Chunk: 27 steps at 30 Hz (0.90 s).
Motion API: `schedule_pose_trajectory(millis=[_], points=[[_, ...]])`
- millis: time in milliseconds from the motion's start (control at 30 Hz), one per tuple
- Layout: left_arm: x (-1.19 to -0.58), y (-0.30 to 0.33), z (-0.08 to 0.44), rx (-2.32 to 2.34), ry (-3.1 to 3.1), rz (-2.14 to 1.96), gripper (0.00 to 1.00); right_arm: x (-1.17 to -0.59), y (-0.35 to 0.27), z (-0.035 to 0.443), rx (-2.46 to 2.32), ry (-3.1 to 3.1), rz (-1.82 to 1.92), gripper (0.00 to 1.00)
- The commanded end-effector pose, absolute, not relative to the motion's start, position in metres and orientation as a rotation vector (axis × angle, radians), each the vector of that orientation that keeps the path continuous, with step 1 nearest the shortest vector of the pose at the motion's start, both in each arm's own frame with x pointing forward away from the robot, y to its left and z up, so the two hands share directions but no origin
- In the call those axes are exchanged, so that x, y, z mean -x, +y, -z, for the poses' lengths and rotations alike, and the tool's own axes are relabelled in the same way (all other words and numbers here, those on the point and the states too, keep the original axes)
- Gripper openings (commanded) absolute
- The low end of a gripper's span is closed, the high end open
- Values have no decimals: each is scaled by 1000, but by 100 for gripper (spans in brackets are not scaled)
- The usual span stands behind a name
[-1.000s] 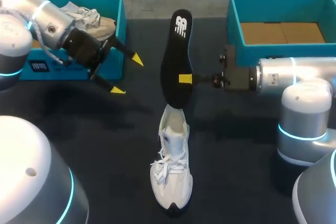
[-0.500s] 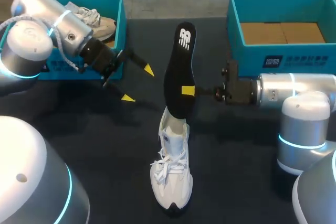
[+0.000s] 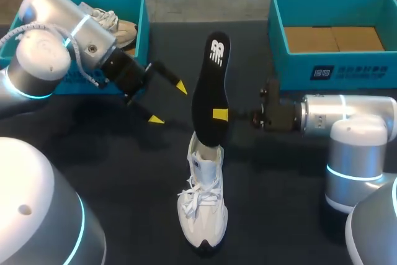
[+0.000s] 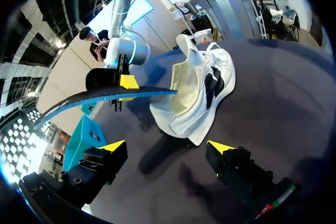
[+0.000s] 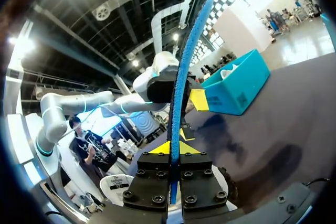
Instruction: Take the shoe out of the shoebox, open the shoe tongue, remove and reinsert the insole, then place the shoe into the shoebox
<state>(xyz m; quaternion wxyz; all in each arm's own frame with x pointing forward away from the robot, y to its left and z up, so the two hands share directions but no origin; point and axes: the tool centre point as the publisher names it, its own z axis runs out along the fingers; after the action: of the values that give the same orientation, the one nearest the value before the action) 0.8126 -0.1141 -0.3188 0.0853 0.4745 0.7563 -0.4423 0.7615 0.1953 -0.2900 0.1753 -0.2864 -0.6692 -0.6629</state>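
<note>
The right gripper (image 3: 218, 114) is pinching the black insole (image 3: 209, 79) edgewise, its lower end seemingly sitting in the heel opening of the white shoe (image 3: 201, 203), which is standing on the table (image 3: 124, 172). The left gripper (image 3: 168, 103) is hovering just beside the insole, fingers spread wide, holding nothing.
</note>
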Motion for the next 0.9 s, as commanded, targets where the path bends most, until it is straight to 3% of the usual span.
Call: schedule_pose_trajectory(millis=[33, 900], points=[[-799, -117, 323, -1378, 2277, 1243, 100, -759, 200, 294, 811, -1901, 1883, 0], [-800, -123, 339, -1368, 2347, 1271, 100, -753, 201, 305, 828, -1924, 1885, 0]])
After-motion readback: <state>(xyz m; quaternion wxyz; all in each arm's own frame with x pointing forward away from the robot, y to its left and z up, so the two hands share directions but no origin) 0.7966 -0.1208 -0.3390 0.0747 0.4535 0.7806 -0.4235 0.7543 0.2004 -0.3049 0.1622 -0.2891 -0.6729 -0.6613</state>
